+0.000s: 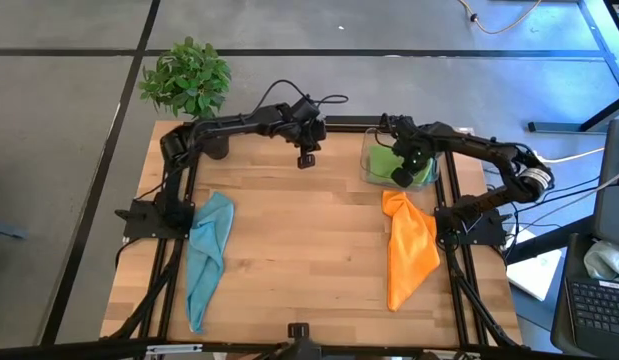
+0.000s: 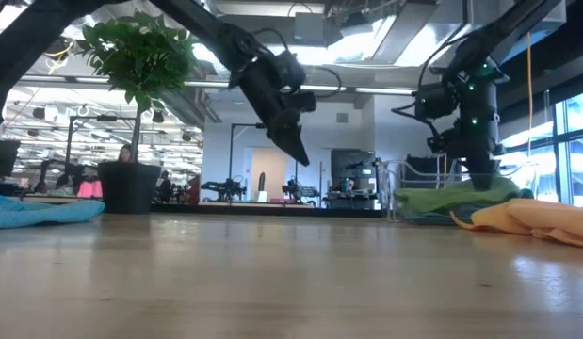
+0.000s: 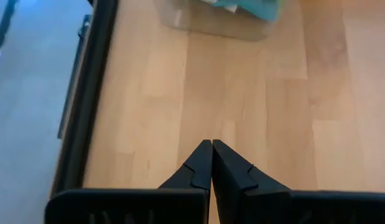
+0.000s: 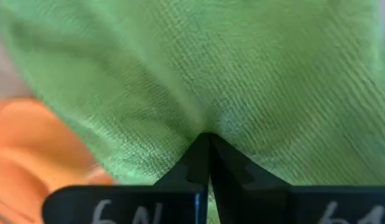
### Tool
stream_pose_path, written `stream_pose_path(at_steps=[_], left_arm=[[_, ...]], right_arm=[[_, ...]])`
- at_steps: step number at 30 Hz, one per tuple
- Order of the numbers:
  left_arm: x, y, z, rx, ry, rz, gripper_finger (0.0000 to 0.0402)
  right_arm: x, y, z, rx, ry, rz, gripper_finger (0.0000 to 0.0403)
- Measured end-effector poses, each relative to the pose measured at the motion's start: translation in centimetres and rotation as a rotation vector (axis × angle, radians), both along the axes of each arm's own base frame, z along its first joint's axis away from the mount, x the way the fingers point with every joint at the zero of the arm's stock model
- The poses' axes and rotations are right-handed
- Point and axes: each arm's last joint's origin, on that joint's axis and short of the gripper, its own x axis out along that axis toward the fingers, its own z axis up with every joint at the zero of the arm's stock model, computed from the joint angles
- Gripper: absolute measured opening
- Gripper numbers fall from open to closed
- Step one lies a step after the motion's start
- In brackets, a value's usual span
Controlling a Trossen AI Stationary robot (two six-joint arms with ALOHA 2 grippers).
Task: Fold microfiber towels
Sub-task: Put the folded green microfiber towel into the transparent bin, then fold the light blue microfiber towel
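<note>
A lime green towel (image 1: 387, 162) lies bunched in the clear bin (image 1: 370, 150) at the far right, on top of a teal towel (image 3: 257, 6). My right gripper (image 1: 401, 176) is shut on the green towel (image 4: 242, 68), pointing down into the bin. An orange towel (image 1: 409, 250) lies crumpled on the table in front of the bin. A light blue towel (image 1: 207, 255) lies crumpled at the table's left. My left gripper (image 1: 307, 157) hangs shut and empty above the table's far middle. My right gripper pinches a pucker of the green towel's upper surface (image 4: 208, 121) between its two fingertips, coming from above and pointing down. Creases run out from the fingertips. One layer or several, I cannot tell. The towel still rests in the bin (image 2: 451, 196).
A potted plant (image 1: 186, 78) stands on the table's far left corner. The wooden table's middle (image 1: 309, 250) lies bare between the blue and orange towels. Black frame rails run along the table's left and right edges.
</note>
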Motion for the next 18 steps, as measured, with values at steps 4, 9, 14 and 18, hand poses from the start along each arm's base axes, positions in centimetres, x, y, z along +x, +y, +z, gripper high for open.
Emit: stream_pose_path(at_steps=[4, 9, 14, 18], left_arm=[[-1.0, -1.1, 2.7, 0.035, -0.023, 0.026, 0.0001], [-3.3, -3.9, 6.3, 0.093, -0.019, 0.068, 0.0001], [-6.9, -7.0, 8.1, 0.108, 0.017, 0.156, 0.0002], [-10.0, -9.5, 8.3, 0.099, 0.040, 0.205, 0.0001]], right_arm=[[0.2, 0.1, 1.7, -0.134, -0.016, -0.003, 0.0014], [0.7, 1.2, 6.0, -0.341, -0.231, 0.031, 0.0014], [1.4, 3.4, 8.2, -0.360, -0.623, 0.111, 0.0014], [2.6, 5.6, 6.8, -0.323, -0.868, 0.293, 0.0014]])
